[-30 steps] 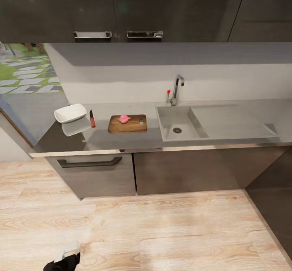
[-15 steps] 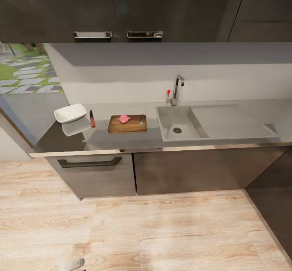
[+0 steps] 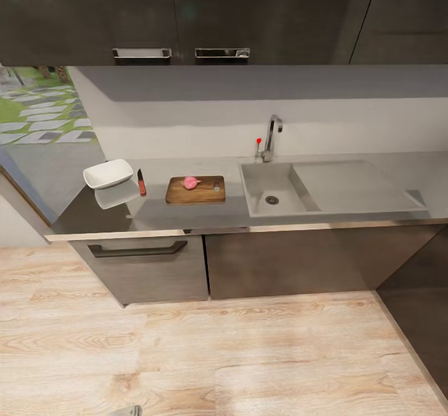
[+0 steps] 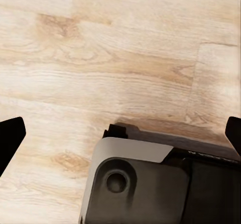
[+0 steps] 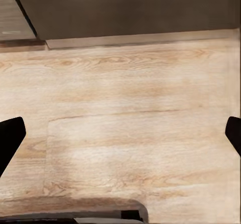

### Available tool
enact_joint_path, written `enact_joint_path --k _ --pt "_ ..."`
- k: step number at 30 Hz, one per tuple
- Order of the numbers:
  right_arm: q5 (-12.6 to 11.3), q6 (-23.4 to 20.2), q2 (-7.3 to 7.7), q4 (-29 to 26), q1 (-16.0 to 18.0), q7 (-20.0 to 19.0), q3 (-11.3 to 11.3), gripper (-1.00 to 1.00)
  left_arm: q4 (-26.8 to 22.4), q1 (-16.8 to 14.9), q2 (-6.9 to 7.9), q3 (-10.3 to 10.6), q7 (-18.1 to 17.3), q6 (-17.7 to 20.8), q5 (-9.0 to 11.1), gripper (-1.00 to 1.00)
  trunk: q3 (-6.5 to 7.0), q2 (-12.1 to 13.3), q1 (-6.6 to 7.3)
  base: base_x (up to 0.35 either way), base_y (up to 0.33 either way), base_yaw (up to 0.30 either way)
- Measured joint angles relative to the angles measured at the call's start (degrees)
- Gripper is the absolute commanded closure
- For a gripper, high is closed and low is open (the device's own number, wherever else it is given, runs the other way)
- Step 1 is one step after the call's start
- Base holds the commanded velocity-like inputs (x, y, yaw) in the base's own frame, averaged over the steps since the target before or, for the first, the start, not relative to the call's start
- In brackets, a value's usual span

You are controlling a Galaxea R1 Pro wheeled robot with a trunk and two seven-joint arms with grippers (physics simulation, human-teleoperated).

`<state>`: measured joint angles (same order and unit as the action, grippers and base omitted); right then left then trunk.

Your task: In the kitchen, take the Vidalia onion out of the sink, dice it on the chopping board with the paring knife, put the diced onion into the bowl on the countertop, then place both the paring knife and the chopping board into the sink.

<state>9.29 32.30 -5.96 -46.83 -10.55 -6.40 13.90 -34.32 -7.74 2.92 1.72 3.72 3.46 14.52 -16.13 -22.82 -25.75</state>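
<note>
On the grey surface, from left to right, stand one white bowl, one red-handled paring knife just beside it, one chopping board carrying the one pink onion, and one sink with its tap. The left tool and the right tool each hang over the wooden floor, fingers spread wide apart with nothing between them.

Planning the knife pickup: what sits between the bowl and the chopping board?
In the head view, the paring knife lies on the countertop between the bowl and chopping board.
</note>
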Motion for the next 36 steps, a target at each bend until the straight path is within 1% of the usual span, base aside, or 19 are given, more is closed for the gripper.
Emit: enact_joint_path --k 1,3,6,9,10,11,12,14,16,18,19,21,26,36 --pt "0.1 -0.1 0.00 -0.6 0.0 1.2 0.0 -1.00 0.0 0.0 -0.01 0.1 0.0 0.0 0.0 -1.00 0.00 0.0 0.00 0.000 0.000 0.000" --pt "-0.1 -0.3 0.02 -3.2 0.0 4.8 0.1 -1.00 0.1 0.0 -0.05 0.3 0.0 0.0 0.0 -1.00 0.00 0.0 0.00 0.000 0.000 0.000" --pt "-0.1 -1.3 0.04 -6.3 0.0 6.7 0.1 -1.00 0.2 0.0 -0.06 0.4 0.0 0.0 0.0 -1.00 0.00 0.0 0.00 0.000 0.000 0.000" --pt "-0.2 -5.8 0.24 -11.3 0.0 7.4 0.2 -1.00 0.3 0.0 -0.09 0.5 0.0 0.0 0.0 -1.00 0.00 0.0 0.00 0.000 0.000 0.000" --pt "-0.2 -8.4 0.48 -13.4 0.0 7.5 0.2 -1.00 0.4 0.0 -0.08 0.5 0.0 0.0 0.0 -1.00 0.00 0.0 0.00 0.000 0.000 0.000" --pt "-0.3 -12.4 0.94 -16.4 0.0 7.5 0.2 -1.00 0.7 0.0 -0.12 0.5 0.0 0.0 0.0 -1.00 0.00 0.0 0.00 0.000 0.000 0.000" --pt "-0.3 -14.5 1.14 -18.6 0.0 7.1 0.2 -1.00 0.9 0.0 -0.13 0.5 0.0 0.0 0.0 -1.00 0.00 0.0 0.00 0.000 0.000 0.000" --pt "-0.3 -16.2 1.30 -20.8 0.0 6.4 0.1 -1.00 1.1 0.0 -0.13 0.5 0.0 0.0 0.0 -1.00 0.00 0.0 0.00 0.000 0.000 0.000" --pt "-0.3 -17.1 1.41 -21.9 0.0 5.1 0.1 -1.00 1.3 0.0 -0.14 0.5 0.0 0.0 0.0 -1.00 0.00 0.0 0.00 0.000 0.000 0.000" --pt "-0.2 -17.7 1.44 -22.6 0.0 3.1 0.0 -1.00 1.6 0.0 -0.14 0.5 0.0 0.0 0.0 -1.00 0.00 0.0 0.00 0.000 0.000 0.000" --pt "-0.1 -17.9 1.42 -22.9 0.0 1.6 0.1 -1.00 1.8 0.0 -0.13 0.5 0.0 0.0 0.0 -1.00 0.00 0.0 0.00 0.000 0.000 0.000" --pt "-0.2 -18.0 1.47 -22.9 0.0 0.9 0.1 -1.00 1.8 0.0 -0.14 0.5 0.0 0.0 0.0 -1.00 0.00 0.0 0.00 0.000 0.000 0.000" --pt "-0.1 -18.1 1.47 -22.4 0.0 0.2 0.2 -1.00 2.4 0.0 -0.16 0.5 0.0 0.0 0.0 -1.00 0.00 0.0 0.00 0.000 0.000 0.000" --pt "-0.1 -18.1 1.48 -22.2 0.0 0.1 0.1 -1.00 2.6 0.0 -0.16 0.5 0.0 0.0 0.0 -1.00 0.00 0.0 0.00 0.000 0.000 0.000"
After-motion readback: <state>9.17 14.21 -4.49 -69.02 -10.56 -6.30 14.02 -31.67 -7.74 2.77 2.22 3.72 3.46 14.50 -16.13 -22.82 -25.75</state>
